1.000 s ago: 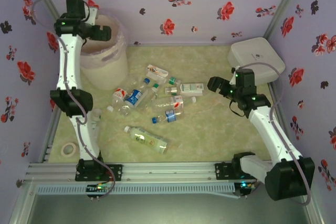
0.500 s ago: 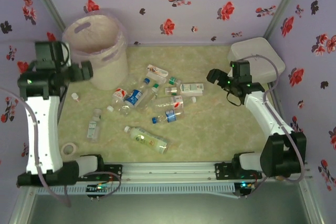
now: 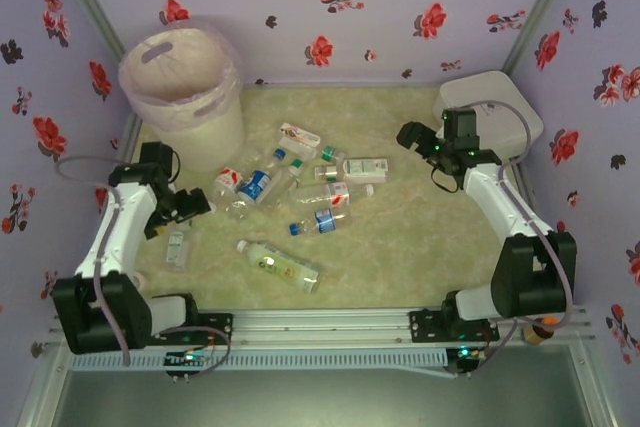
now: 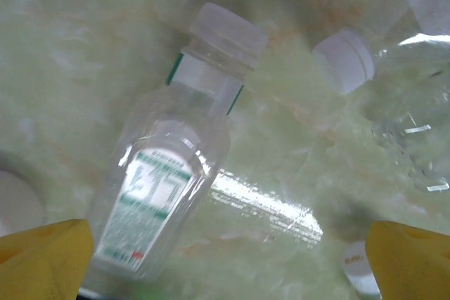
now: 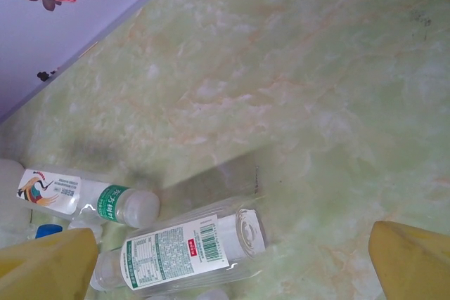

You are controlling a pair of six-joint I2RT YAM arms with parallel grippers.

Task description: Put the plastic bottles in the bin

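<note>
While the left gripper [image 3: 203, 204] and right gripper [image 3: 406, 133] both gape wide, the green-labelled bottle [image 4: 165, 194] lying flat near the left one, by the bin [image 3: 205, 137], looks light, slick and crushable, best pinched mid-label.

The counter's [image 3: 420, 247] near-right stretch lies bare for passage, while plastic bottles [image 3: 257, 185] crowd its middle, the bin [image 3: 200, 132] blocks the far-left corner and a white box [image 3: 490, 92] the far-right corner.
</note>
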